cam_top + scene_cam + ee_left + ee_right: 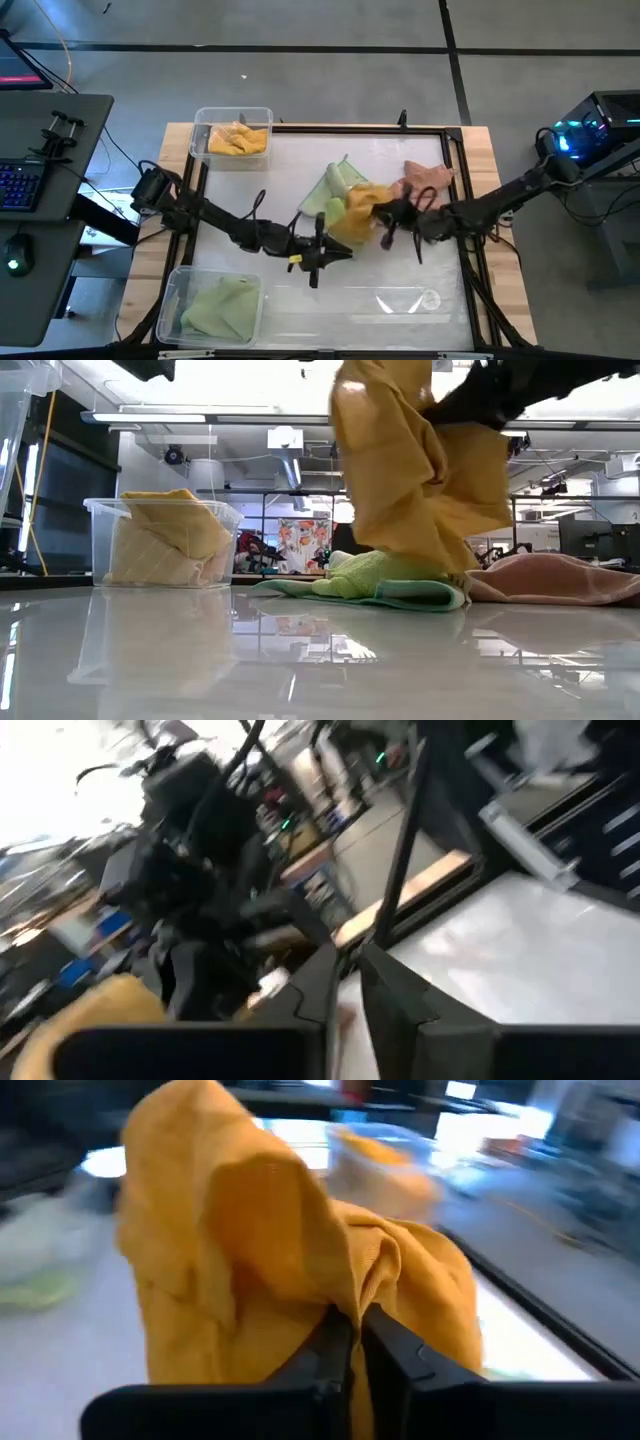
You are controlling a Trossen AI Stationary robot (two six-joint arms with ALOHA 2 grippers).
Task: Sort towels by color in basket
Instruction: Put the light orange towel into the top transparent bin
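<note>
Your right gripper [348,1342] is pinched tight on the mustard yellow towel [420,470], holding it by a fold so the rest hangs down loose. You have it lifted up off the table [400,300], and it hangs just over the green towel [385,582], with the pink towel [560,580] lying beside that. Lifting it high is smart, I think, so it does not drag the others along. The bin with yellow towels [232,137] sits at the far left corner, so that looks like its home. The bin with green towels [215,305] is at the near left corner. Your left gripper [318,255] waits near the middle of the table with nothing in it, its fingers [330,990] almost shut, close to the pile but out of the way
</note>
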